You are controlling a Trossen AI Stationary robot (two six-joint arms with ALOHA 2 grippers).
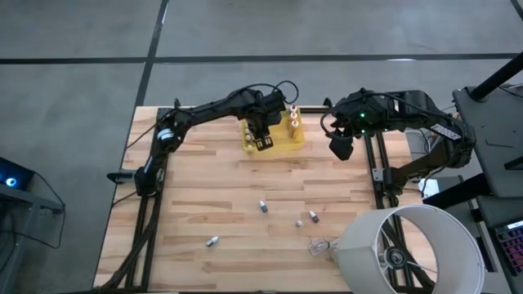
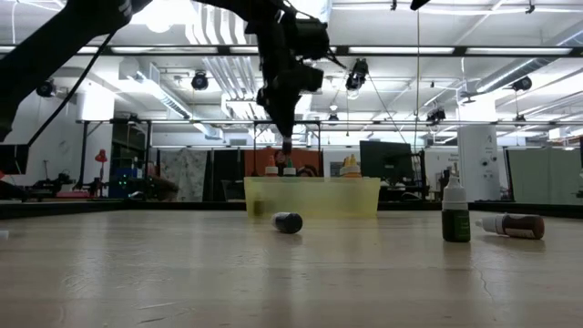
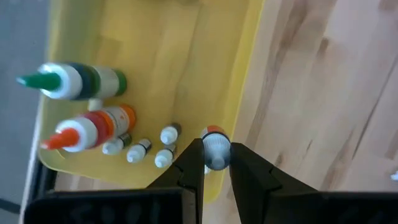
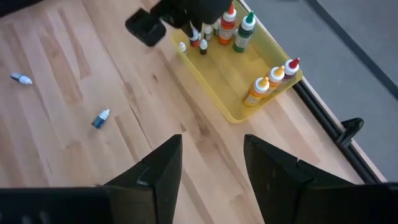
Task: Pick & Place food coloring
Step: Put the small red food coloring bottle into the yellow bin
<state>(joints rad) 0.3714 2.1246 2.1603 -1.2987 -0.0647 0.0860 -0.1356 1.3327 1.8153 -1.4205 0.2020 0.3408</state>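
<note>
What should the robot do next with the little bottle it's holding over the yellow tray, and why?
Probably lower it a little and let go. The left gripper is shut on a small bottle right above the yellow tray, near its wall, beside other small bottles already standing inside. The right gripper waits open over the table.

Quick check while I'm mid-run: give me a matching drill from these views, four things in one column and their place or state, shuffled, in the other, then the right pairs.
Things:
1. left gripper
2. right gripper
3. green-tipped large bottle
4. dark-bodied small bottle

Places or states:
A. lying on its side on the bare table, in front of the tray
B. open, holding nothing, above bare wood beside the tray
C. standing inside the yellow tray
D. shut on a small white-capped bottle over the tray's edge

Pairs: 1-D, 2-B, 3-C, 4-A
</note>
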